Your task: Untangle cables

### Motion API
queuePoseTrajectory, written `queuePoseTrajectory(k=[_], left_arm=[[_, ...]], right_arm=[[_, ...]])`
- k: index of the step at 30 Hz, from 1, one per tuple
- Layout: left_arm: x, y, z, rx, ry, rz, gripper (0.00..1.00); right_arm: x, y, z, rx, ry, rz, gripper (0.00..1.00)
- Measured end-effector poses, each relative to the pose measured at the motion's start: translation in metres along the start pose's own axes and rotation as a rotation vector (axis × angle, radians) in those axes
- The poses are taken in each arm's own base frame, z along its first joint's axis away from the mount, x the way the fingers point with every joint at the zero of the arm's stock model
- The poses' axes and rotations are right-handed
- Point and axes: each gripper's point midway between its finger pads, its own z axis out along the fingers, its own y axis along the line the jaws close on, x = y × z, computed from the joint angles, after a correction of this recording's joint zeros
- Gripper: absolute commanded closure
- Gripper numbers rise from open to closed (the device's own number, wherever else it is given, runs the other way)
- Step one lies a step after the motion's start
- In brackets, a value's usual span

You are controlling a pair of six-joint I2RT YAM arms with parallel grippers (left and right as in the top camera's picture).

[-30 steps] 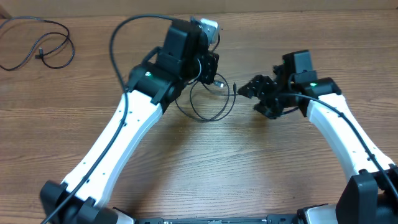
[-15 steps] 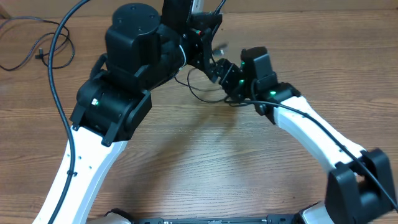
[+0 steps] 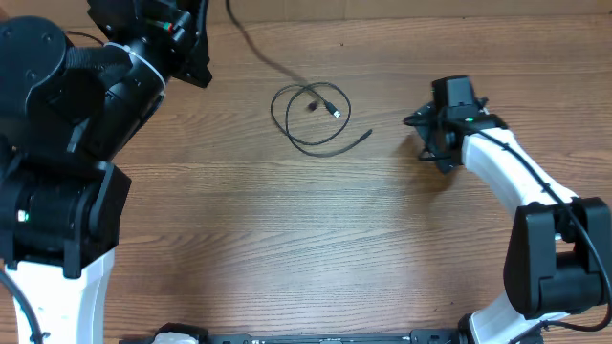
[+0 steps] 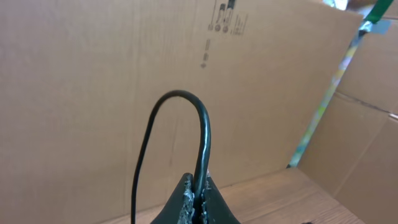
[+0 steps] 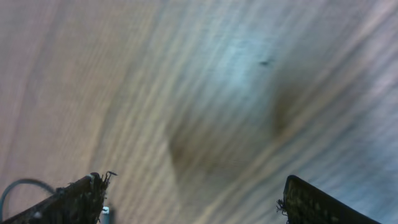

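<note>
**Left claw [image 4: 196, 198] pinches a cord up high**

The left claw is shut tight on a thin black cord [image 4: 204, 127], raised over the worktop's [image 3: 316, 248] far-left corner. The right claw [image 5: 193, 190] gapes wide and holds nothing. A coil [image 3: 295, 139] with a silver plug [image 3: 336, 113] lies near the middle of the far edge. A strand runs down toward that coil, but whether they join cannot be told. If they do, more lifting could drag or tighten it. The right wrist view is blurred.

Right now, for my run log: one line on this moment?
left gripper: shut on cable, aloft | right gripper: open, empty | coiled cable: on table
</note>
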Motion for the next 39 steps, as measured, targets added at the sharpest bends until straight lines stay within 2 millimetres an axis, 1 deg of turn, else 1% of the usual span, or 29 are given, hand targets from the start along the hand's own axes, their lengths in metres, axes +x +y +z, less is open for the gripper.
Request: queuePoseTrajectory(k=[1, 4, 6, 7, 10, 11, 13, 14, 17, 19, 21, 22, 24, 25, 26, 27, 28, 29, 30, 32, 33, 34, 35, 37, 39], left_arm=[[0.003, 0.002, 0.004, -0.001, 0.011, 0.002, 0.96], [0.022, 0.010, 0.018, -0.011, 0.072, 0.043, 0.96], [0.035, 0.014, 0.024, -0.016, 0.117, 0.062, 0.96], [0.047, 0.017, 0.027, -0.014, 0.161, 0.061, 0.96], [0.070, 0.016, 0.033, 0.015, 0.243, 0.051, 0.96], [0.075, 0.013, 0.035, 0.040, 0.260, 0.043, 0.96], [0.085, -0.002, 0.041, 0.149, 0.291, 0.020, 0.96], [0.087, -0.006, 0.042, 0.176, 0.299, 0.013, 0.96], [0.109, -0.027, 0.038, 0.326, 0.388, -0.047, 0.96], [0.124, -0.031, 0.035, 0.358, 0.447, -0.070, 0.96], [0.140, -0.026, 0.037, 0.351, 0.506, -0.084, 0.96], [0.150, -0.020, 0.038, 0.321, 0.541, -0.093, 0.96], [0.168, -0.004, 0.044, 0.242, 0.599, -0.103, 0.96], [0.176, 0.007, 0.050, 0.194, 0.615, -0.096, 0.96], [0.178, 0.019, 0.055, 0.136, 0.615, -0.079, 0.96], [0.176, 0.032, 0.059, 0.073, 0.598, -0.054, 0.95], [0.173, 0.040, 0.060, 0.036, 0.587, -0.041, 0.96], [0.164, 0.052, 0.060, -0.026, 0.563, -0.017, 0.96], [0.151, 0.065, 0.059, -0.092, 0.531, 0.009, 0.96], [0.116, 0.089, 0.054, -0.210, 0.441, 0.064, 0.96], [0.077, 0.110, 0.048, -0.317, 0.329, 0.112, 0.96], [0.064, 0.114, 0.045, -0.346, 0.295, 0.123, 0.96], [0.035, 0.129, 0.037, -0.430, 0.198, 0.155, 0.96], [-0.006, 0.146, 0.026, -0.520, 0.065, 0.210, 0.96], [-0.022, 0.155, 0.021, -0.560, 0.011, 0.242, 0.96]], right_arm=[[0.002, -0.005, 0.000, 0.015, 0.022, -0.019, 0.00], [0.023, -0.013, -0.002, 0.046, 0.096, -0.096, 0.00], [0.033, -0.013, -0.003, 0.054, 0.123, -0.132, 0.00], [0.038, -0.013, -0.004, 0.054, 0.136, -0.151, 0.00], [0.046, -0.013, -0.005, 0.056, 0.155, -0.176, 0.00], [0.048, -0.016, -0.005, 0.068, 0.165, -0.182, 0.00], [0.052, -0.021, -0.006, 0.087, 0.184, -0.185, 0.00], [0.053, -0.021, -0.006, 0.087, 0.188, -0.186, 0.00], [0.055, -0.024, -0.007, 0.094, 0.203, -0.188, 0.00], [0.056, -0.024, -0.007, 0.096, 0.205, -0.190, 0.00], [0.055, -0.024, -0.007, 0.094, 0.204, -0.190, 0.00], [0.055, -0.023, -0.007, 0.092, 0.204, -0.190, 0.00], [0.055, -0.021, -0.007, 0.083, 0.200, -0.190, 0.00], [0.055, -0.021, -0.007, 0.082, 0.201, -0.189, 0.00], [0.055, -0.021, -0.007, 0.082, 0.200, -0.189, 0.00], [0.054, -0.020, -0.007, 0.081, 0.200, -0.189, 0.00], [0.055, -0.020, -0.007, 0.080, 0.200, -0.189, 0.00], [0.055, -0.020, -0.007, 0.080, 0.200, -0.190, 0.00], [0.055, -0.020, -0.007, 0.080, 0.200, -0.189, 0.00], [0.055, -0.020, -0.007, 0.079, 0.200, -0.190, 0.00], [0.054, -0.020, -0.007, 0.079, 0.199, -0.189, 0.00], [0.054, -0.020, -0.007, 0.078, 0.199, -0.189, 0.00], [0.054, -0.020, -0.007, 0.079, 0.199, -0.189, 0.00], [0.054, -0.020, -0.007, 0.079, 0.200, -0.189, 0.00], [0.054, -0.020, -0.007, 0.079, 0.199, -0.189, 0.00]])
